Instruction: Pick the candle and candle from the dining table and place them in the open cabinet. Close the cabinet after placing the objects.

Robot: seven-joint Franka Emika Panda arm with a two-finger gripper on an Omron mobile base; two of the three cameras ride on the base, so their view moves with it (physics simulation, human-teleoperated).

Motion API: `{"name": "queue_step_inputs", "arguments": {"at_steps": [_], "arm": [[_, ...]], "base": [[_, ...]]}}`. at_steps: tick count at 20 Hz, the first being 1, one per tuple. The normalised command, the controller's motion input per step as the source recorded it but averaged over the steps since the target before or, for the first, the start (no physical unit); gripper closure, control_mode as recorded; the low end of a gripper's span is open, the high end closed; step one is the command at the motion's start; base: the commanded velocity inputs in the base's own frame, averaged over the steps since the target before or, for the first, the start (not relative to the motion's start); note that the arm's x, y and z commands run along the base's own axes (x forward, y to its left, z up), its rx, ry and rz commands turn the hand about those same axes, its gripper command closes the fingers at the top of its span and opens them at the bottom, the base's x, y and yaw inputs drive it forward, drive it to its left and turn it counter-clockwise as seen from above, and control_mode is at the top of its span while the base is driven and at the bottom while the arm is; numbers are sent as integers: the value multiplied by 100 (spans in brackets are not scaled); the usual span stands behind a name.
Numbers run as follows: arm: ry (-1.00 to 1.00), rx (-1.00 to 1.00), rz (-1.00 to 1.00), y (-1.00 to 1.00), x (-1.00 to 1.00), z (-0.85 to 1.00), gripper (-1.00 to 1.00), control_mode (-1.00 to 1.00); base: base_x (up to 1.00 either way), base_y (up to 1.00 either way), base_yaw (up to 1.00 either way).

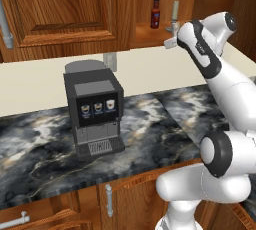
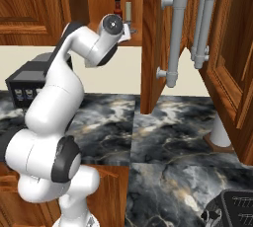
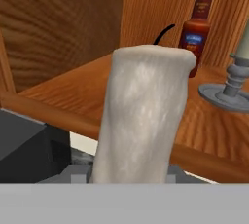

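Stubby candle (image 3: 143,116) rides upright in gripper (image 3: 129,172), jaws narrowed on its base, just short of the cabinet shelf (image 3: 87,96) lip; judged carried in for placement. Beyond on shelf: thin candle (image 3: 233,79) already standing; black-capped bottle (image 3: 198,28) behind it, near the back wall.

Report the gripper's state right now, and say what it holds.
Gripper: closed on the stubby beige-grey cylinder candle, held at the open wooden cabinet's shelf.
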Motion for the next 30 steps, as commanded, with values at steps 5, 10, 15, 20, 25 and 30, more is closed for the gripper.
{"name": "queue_step_inputs", "arguments": {"at_steps": [5, 10, 15, 20, 25, 30], "arm": [[5, 1, 9, 0, 4, -1, 100, -100], [4, 0, 7, 0, 1, -8, 100, -100], [4, 0, 6, 3, 2, -14, 100, -100], [0, 0, 3, 0, 21, 0, 100, -100], [0, 1, 1, 0, 10, 11, 100, -100], [0, 1, 2, 0, 17, 1, 100, -100]], "base": [[0, 0, 0], [0, 0, 0], [0, 0, 0], [0, 0, 0], [0, 0, 0], [0, 0, 0]]}}
